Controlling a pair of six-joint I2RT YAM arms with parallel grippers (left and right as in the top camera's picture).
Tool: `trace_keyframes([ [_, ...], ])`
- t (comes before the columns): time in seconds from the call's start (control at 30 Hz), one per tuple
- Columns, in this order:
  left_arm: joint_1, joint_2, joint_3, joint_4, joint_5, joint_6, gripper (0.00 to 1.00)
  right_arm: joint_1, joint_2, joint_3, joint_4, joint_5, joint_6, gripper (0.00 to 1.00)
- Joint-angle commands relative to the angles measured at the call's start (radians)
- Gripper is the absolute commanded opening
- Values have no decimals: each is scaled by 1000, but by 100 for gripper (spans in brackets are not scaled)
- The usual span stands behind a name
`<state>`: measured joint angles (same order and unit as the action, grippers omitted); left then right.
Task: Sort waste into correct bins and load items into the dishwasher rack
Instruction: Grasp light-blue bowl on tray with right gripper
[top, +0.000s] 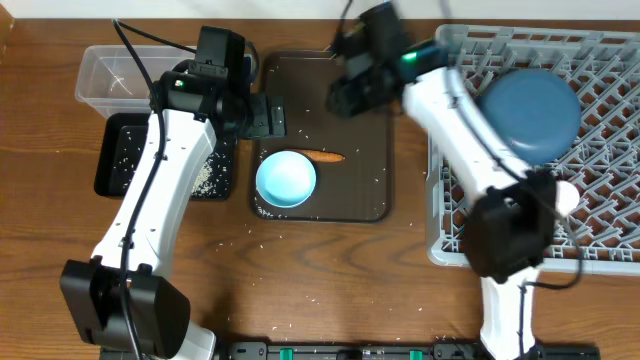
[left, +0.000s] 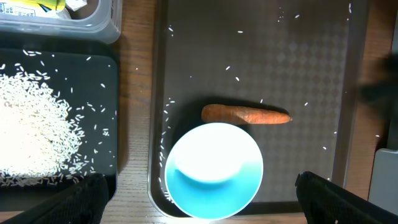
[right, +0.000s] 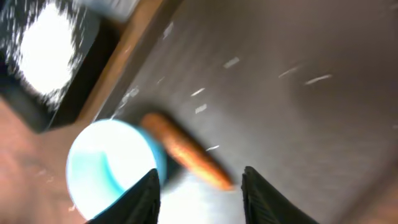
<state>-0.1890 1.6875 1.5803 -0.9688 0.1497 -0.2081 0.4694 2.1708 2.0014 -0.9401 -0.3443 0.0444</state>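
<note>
A light blue bowl (top: 286, 180) (left: 213, 171) (right: 106, 168) stands at the front left of the brown tray, with an orange carrot stick (top: 323, 156) (left: 245, 114) (right: 186, 152) lying just behind it. My left gripper (top: 268, 116) (left: 200, 180) hangs open over the tray's left edge, its jaws wide apart. My right gripper (top: 345, 98) (right: 200, 171) is open over the tray's back, nothing between its fingers, the carrot's end just beyond them. The dark blue plate (top: 528, 112) leans in the grey rack (top: 600, 230). Rice (left: 34, 124) fills the black tray (top: 120, 165). The clear tub (top: 112, 75) holds paper scraps (left: 43, 6).
The dark brown serving tray (top: 370, 130) (left: 298, 56) carries scattered rice grains. More grains lie on the wooden table (top: 300, 280) in front of it. The right arm's white link stretches across the rack's left side. The right wrist view is blurred.
</note>
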Motion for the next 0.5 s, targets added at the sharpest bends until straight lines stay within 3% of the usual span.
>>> trace_keyframes([
  [0.0,2,7,-8,-3,-13,6,99,61,54,-2,-35,-45,104,31],
  [0.2,2,7,-8,-3,-13,6,99,113,91,-2,-117,-45,200,21],
  [0.47,2,7,-8,-3,-13,6,99,147,140,-3,-209,-8,254,23],
])
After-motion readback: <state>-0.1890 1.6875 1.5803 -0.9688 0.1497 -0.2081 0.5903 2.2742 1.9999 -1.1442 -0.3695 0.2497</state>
